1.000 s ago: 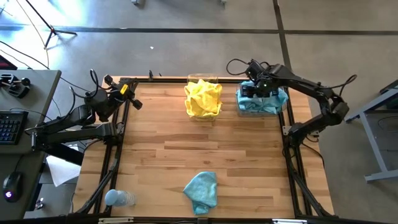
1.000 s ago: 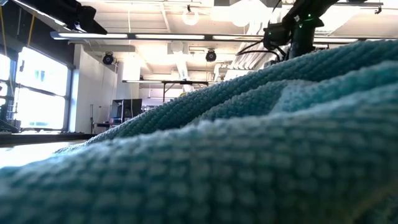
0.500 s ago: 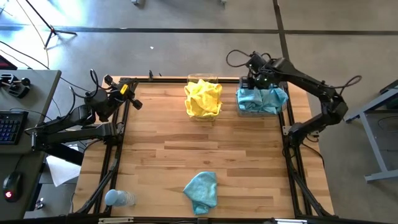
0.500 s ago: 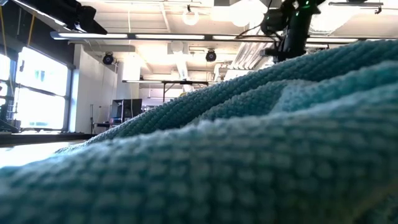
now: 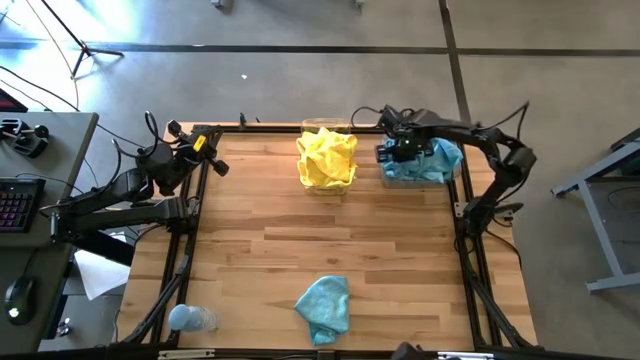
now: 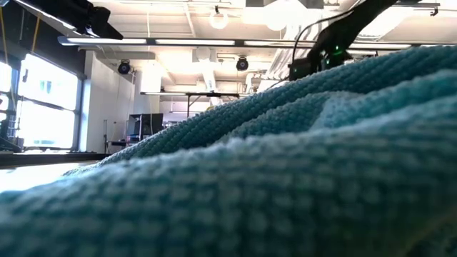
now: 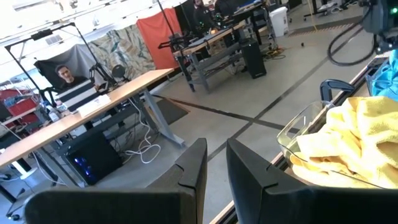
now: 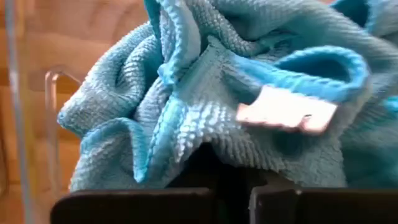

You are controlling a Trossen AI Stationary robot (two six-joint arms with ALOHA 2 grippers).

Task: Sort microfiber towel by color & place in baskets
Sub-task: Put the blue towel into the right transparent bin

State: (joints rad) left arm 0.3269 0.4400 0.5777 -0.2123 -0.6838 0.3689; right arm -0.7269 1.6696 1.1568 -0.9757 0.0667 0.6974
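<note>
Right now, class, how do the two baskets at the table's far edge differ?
The left basket holds bunched yellow towels; the right basket holds teal towels. No gripper is at the left basket, while the right gripper, shut, is at the right one. Both are clear bins, side by side.

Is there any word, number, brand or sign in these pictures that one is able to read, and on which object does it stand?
None can be read.
White sewn-in tag on the teal-blue microfiber towel in the clear plastic basket: print too blurred to read.
Clear plastic bottle at the wooden table corner: no label legible.
</note>
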